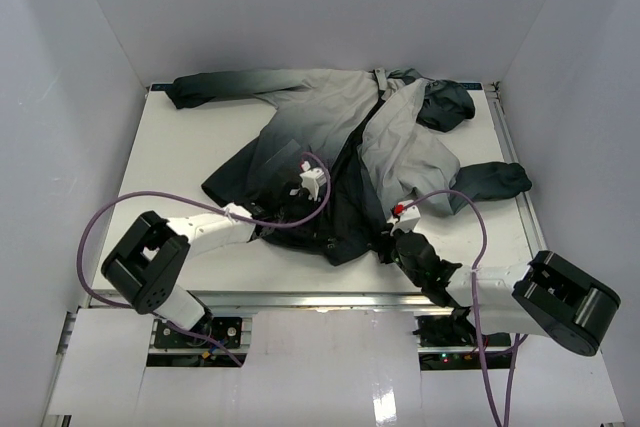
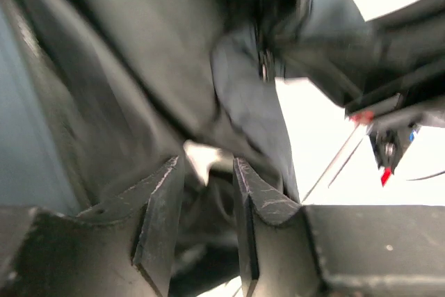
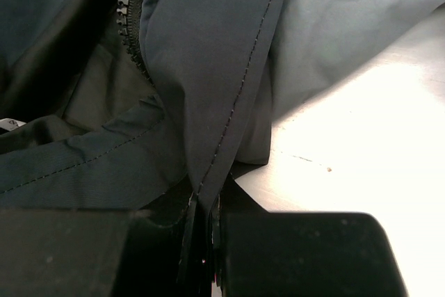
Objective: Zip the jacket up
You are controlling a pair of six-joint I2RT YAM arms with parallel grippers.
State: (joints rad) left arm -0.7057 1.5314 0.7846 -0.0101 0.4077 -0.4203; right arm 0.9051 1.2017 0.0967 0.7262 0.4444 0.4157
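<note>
The jacket (image 1: pixel 330 117) lies spread on the white table (image 1: pixel 180 157), light grey at the chest and dark at the hem, with its front open. My left gripper (image 1: pixel 300 209) is over the dark hem left of the opening. In the left wrist view its fingers (image 2: pixel 163 199) stand apart, with blurred dark fabric (image 2: pixel 139 67) in and beyond the gap of the left gripper (image 2: pixel 207 165). My right gripper (image 1: pixel 388 239) is at the hem's right corner. It (image 3: pixel 204 203) is shut on a stitched fold of the jacket edge (image 3: pixel 215 67). Zipper teeth (image 3: pixel 128 5) run beside that fold.
White walls close in the table on three sides. Purple cables (image 1: pixel 100 222) loop from both arms over the near table. The hood (image 1: pixel 445 102) and a dark sleeve (image 1: pixel 490 182) lie at the right. A metal rail (image 1: pixel 320 297) marks the front edge.
</note>
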